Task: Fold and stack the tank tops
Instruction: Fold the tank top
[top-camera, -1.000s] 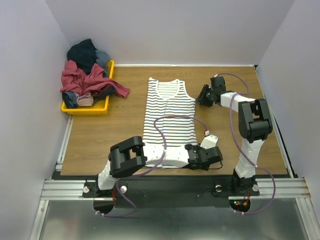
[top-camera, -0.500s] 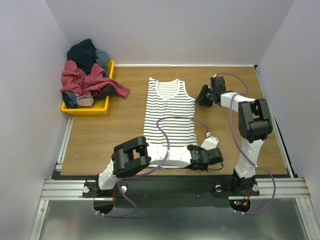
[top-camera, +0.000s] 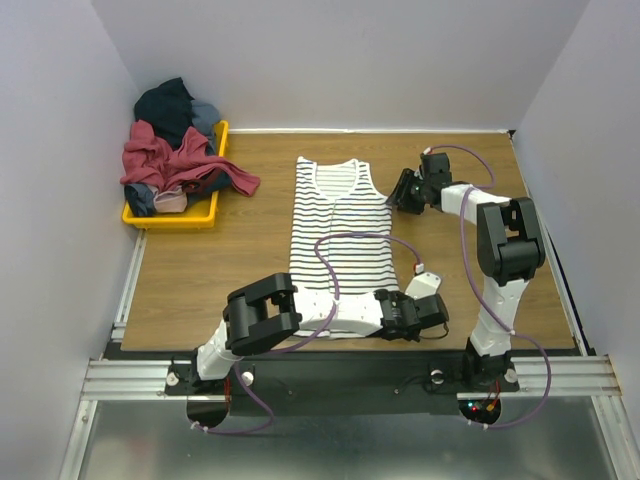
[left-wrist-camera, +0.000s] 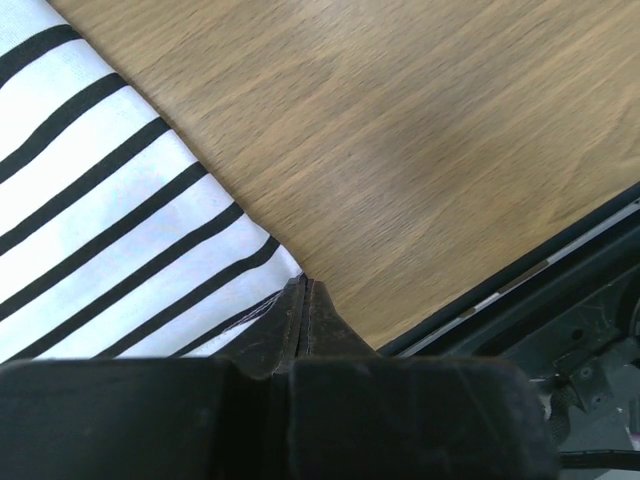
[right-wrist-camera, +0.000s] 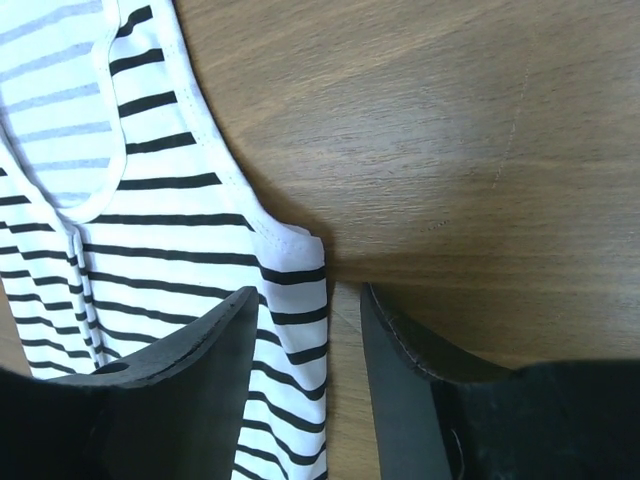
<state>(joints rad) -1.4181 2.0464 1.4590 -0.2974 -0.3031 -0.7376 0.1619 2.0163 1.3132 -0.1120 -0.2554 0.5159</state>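
Note:
A white tank top (top-camera: 340, 235) with thin dark stripes lies flat in the middle of the table, neck toward the far side. My left gripper (top-camera: 386, 318) is at its near right hem corner. In the left wrist view the jaws are pressed together on that corner of the tank top (left-wrist-camera: 150, 230). My right gripper (top-camera: 404, 192) sits at the top's right side by the armhole. There its fingers (right-wrist-camera: 220, 340) stand open, astride the side edge of the tank top (right-wrist-camera: 290, 270), one over the cloth and one over bare wood.
A yellow tray (top-camera: 171, 220) at the far left holds a heap of red, dark and blue clothes (top-camera: 175, 150), some spilling over its right rim. The table's near edge and black rail (left-wrist-camera: 520, 285) run just beside my left gripper. Walls close in on both sides.
My left gripper has closed on the hem corner. My right gripper has opened a little wider and edged toward the top's side.

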